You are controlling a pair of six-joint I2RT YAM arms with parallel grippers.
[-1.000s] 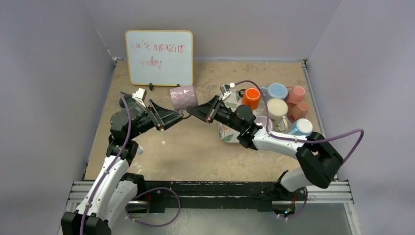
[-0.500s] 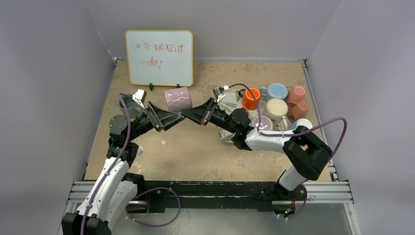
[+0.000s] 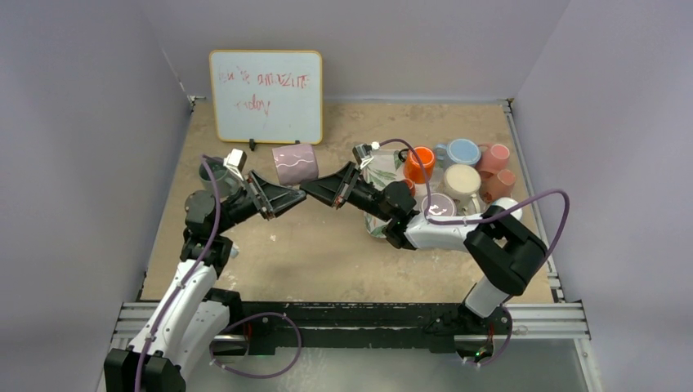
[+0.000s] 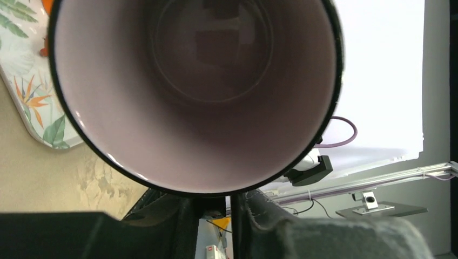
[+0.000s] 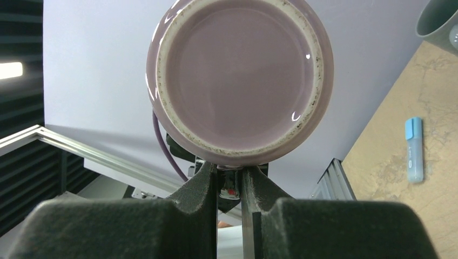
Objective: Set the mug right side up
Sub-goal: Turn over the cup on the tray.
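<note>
Mid-frame in the top view, two tools meet tip to tip above the worktop (image 3: 327, 245). The right tool (image 5: 229, 186) is clamped on the pink mug (image 3: 294, 163). The left tool (image 4: 213, 208) has its fingers close together under the rim, but I cannot tell if it grips. The mug hangs sideways, mouth toward the left arm.

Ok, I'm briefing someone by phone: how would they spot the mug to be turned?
Start at the whiteboard at the back. In front of its right corner, a lilac mug hangs on its side where the left gripper and right gripper meet. Unlike the mugs around the tray, it is off the table.
</note>
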